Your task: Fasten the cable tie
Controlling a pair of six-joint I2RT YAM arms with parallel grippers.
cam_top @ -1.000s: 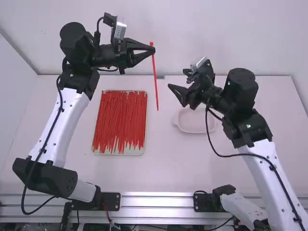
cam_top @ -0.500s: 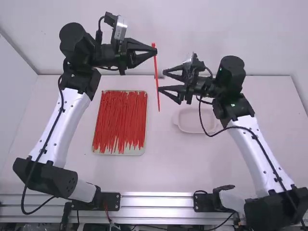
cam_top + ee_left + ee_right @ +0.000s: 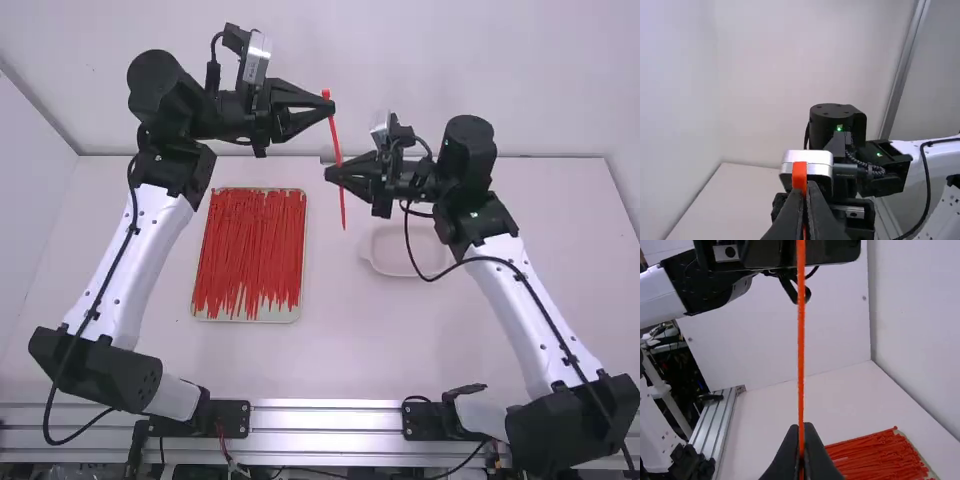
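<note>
A single red cable tie [image 3: 336, 160] hangs in the air above the table, its head uppermost and its tail pointing down. My left gripper [image 3: 322, 103] is shut on the head of the cable tie [image 3: 799, 175], and its own fingertips [image 3: 804, 195] meet just below that head. My right gripper [image 3: 336, 173] comes in from the right and is shut on the strap about halfway down. In the right wrist view the cable tie [image 3: 801, 340] runs straight up from the right gripper [image 3: 801, 432] to the left gripper [image 3: 790, 260].
A flat tray [image 3: 297, 315] with many loose red cable ties [image 3: 250, 250] lies on the table under the left arm; the same cable ties [image 3: 880, 452] show in the right wrist view. A white dish [image 3: 405, 255] sits below the right gripper. Bare table lies in front.
The right gripper swung left from open beside the dish, straddled the hanging tie, and has shut on its strap. The tie now leans slightly, its tail shifted right.
</note>
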